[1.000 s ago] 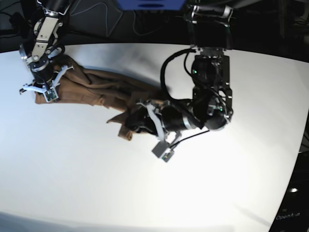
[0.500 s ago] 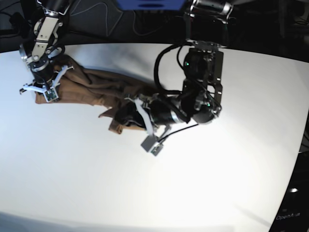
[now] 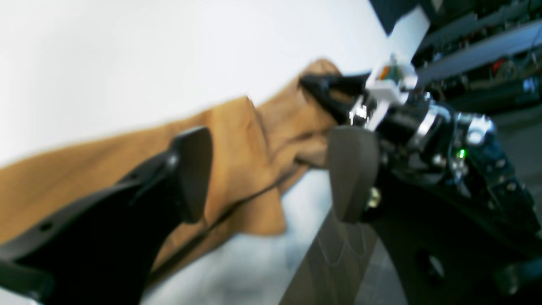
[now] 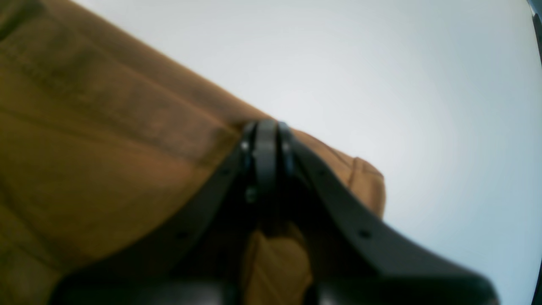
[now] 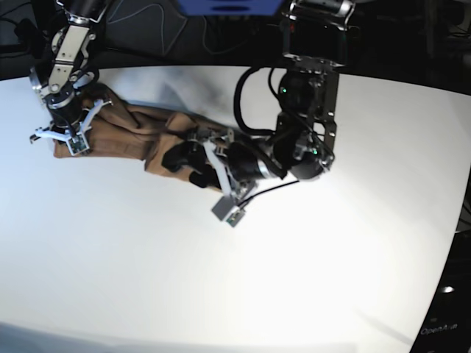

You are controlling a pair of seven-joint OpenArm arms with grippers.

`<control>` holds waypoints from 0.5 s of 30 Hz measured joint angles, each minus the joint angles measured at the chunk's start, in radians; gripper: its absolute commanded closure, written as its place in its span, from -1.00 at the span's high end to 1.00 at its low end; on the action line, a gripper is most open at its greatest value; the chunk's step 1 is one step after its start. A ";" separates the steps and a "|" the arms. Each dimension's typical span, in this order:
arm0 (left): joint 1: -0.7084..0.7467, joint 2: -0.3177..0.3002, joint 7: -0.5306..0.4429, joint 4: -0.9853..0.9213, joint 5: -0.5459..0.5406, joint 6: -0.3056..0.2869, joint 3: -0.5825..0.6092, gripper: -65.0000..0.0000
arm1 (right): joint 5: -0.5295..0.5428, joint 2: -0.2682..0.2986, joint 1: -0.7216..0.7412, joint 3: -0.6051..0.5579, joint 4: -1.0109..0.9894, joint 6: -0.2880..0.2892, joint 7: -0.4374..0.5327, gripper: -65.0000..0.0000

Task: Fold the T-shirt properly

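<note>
Folding half done | T-shirt bunched in a long strip on table | right fingers pinched on one end | left fingers spread, empty (just over cloth) | I judge squaring remains

Base view: overhead light falls strongly on the white table, with a washed-out glare patch right of centre; brightness fades to a bluish grey toward the left and lower edges. The background beyond the far rim is dark. The table's rim curves, showing wide-angle distortion. Shadows beside the arms are short and soft.

Left wrist view: the whole picture is smeared by motion blur; the table is overexposed at upper left, and the T-shirt has soft, streaked edges.

Right wrist view: the fingers are out of focus; the table shades evenly from pale grey to blue at lower right.
</note>
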 measured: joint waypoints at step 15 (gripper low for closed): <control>-0.017 -0.103 -0.016 -0.057 -0.111 -0.030 -0.143 0.25 | -0.001 0.000 0.000 0.000 0.001 0.000 0.002 -0.97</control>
